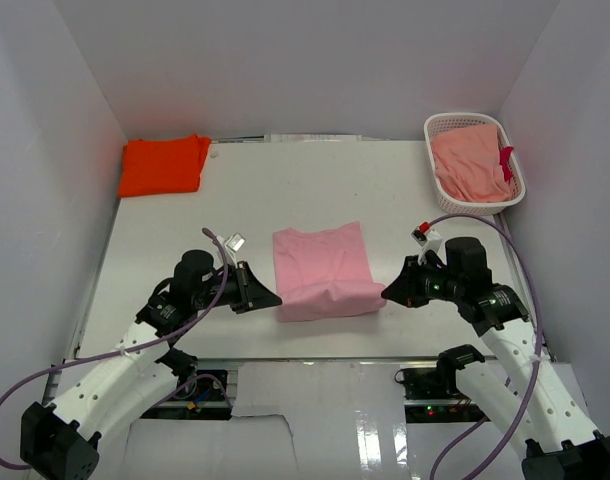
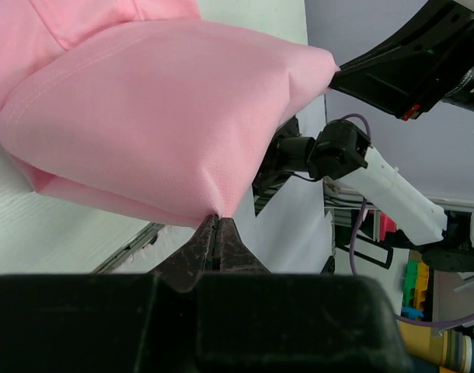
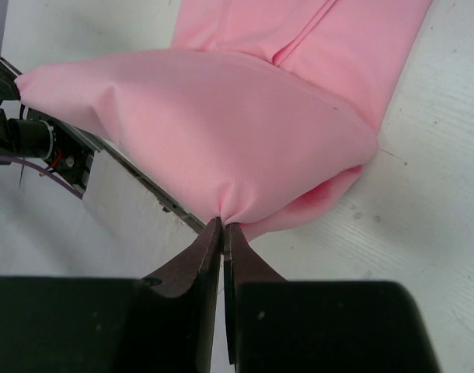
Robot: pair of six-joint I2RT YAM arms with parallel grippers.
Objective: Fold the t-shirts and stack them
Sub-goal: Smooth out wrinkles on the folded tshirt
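Observation:
A light pink t-shirt (image 1: pixel 323 270) lies partly folded in the middle of the table, its near edge lifted off the surface. My left gripper (image 1: pixel 276 298) is shut on the near left corner of that shirt, seen as a pinch of pink cloth (image 2: pixel 167 124) at its tips (image 2: pixel 217 220). My right gripper (image 1: pixel 385 293) is shut on the near right corner, with the pink cloth (image 3: pixel 214 116) bunched at its tips (image 3: pixel 223 223). A bright orange t-shirt (image 1: pixel 163 165) lies folded at the far left corner of the table.
A white lattice basket (image 1: pixel 472 124) at the far right holds salmon-pink cloth (image 1: pixel 470 165). White walls close in the table (image 1: pixel 165 240) on three sides. The table's near edge runs just below both grippers.

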